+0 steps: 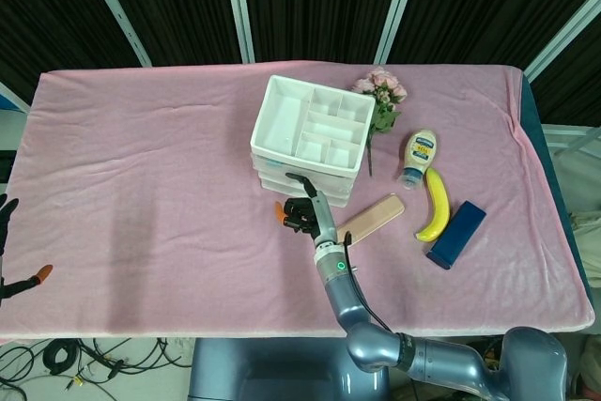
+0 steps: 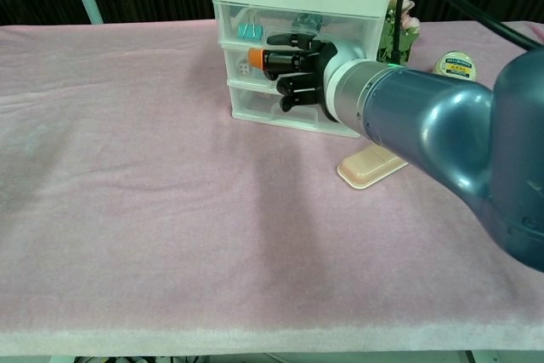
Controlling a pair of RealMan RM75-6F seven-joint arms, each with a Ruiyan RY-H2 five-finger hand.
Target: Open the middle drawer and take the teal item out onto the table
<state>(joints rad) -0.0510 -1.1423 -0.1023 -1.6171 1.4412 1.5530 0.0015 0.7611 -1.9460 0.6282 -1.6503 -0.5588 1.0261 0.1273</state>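
A white three-drawer unit [image 1: 305, 138] [image 2: 255, 99] with clear fronts and a divided top tray stands mid-table. My right hand [image 1: 300, 212] [image 2: 299, 74] is up against the upper drawer's front. Its orange-tipped thumb [image 2: 257, 59] points left and its dark fingers are partly curled. Whether they hook the drawer is hidden. A teal clip [image 2: 246, 31] shows behind the upper drawer's front. A small white piece [image 2: 244, 62] sits at the middle drawer's left; the rest of that drawer is hidden by the hand. My left hand [image 1: 11, 279] hangs off the table's left edge, fingers apart, empty.
A beige flat case [image 1: 373, 217] [image 2: 371, 166] lies just right of my right arm. Further right are a banana [image 1: 435, 206], a dark blue box [image 1: 457, 234] and a mayonnaise bottle [image 1: 419, 157]. Pink flowers [image 1: 382, 96] lie right of the unit. The pink cloth [image 1: 141, 157] covers the table.
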